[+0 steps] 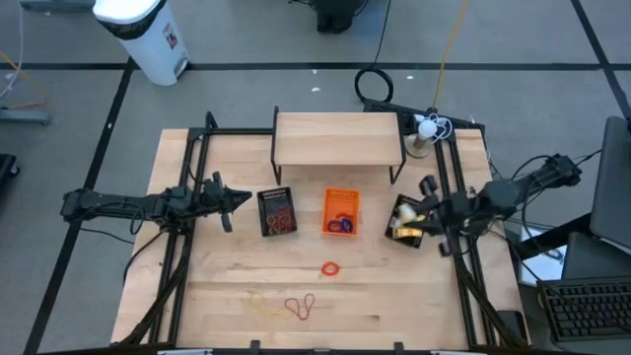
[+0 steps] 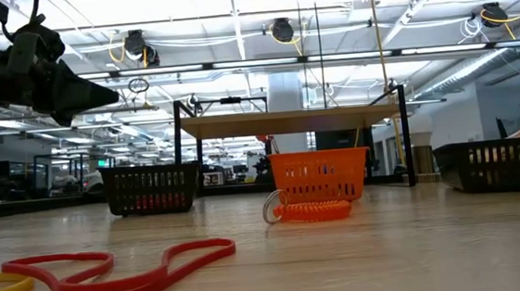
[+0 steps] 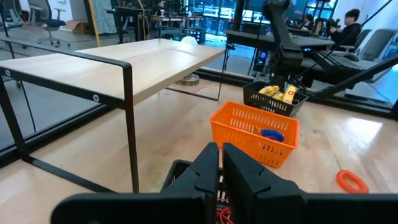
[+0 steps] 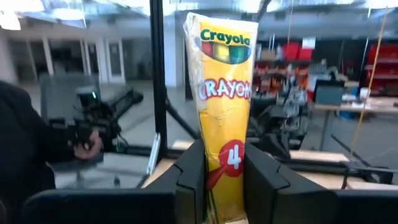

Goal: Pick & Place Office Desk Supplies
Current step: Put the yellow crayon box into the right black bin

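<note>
wooden tabletop under bright office lights, seen from above. my right gripper [image 4: 222,180], at three o'clock, is clenched on a yellow crayon packet [image 4: 224,93], held upright over the black bin [image 1: 405,219] of matching packets, likely for dropping in. my left gripper [image 1: 240,200], at nine o'clock, waits pinched closed, grasping nothing. an orange basket [image 1: 341,201] sits centre; an orange ring [image 1: 330,267] and red rubber bands [image 1: 302,308] lie loose at six o'clock. nothing blocks the drop.
</note>
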`<state>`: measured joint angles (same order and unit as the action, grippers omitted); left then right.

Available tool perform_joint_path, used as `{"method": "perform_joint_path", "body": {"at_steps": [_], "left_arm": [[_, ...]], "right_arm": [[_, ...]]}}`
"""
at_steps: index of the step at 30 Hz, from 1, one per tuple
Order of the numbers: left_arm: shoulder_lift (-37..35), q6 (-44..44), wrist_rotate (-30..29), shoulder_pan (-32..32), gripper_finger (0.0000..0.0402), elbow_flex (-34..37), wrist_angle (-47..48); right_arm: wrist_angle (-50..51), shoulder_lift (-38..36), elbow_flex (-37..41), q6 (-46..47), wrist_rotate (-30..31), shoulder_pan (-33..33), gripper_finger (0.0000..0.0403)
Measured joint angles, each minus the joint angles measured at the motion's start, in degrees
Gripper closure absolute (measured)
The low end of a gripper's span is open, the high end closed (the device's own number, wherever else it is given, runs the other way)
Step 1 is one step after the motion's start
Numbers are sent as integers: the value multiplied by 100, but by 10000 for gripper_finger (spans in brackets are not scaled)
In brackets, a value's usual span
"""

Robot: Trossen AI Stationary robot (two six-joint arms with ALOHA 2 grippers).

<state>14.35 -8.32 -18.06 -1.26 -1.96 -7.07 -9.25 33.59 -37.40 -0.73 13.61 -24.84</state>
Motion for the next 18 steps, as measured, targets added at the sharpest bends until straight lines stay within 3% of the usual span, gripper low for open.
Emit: {"method": "perform_joint_path", "body": {"at_steps": [7, 18], "left_arm": [[0, -142, -2, 0, 380, 0, -31], [-1, 375, -4, 0, 380, 0, -44]], "right_arm": [[10, -1499, 985, -43, -17, 52, 328], [-89, -2782, 2096, -197, -141, 50, 331]]}}
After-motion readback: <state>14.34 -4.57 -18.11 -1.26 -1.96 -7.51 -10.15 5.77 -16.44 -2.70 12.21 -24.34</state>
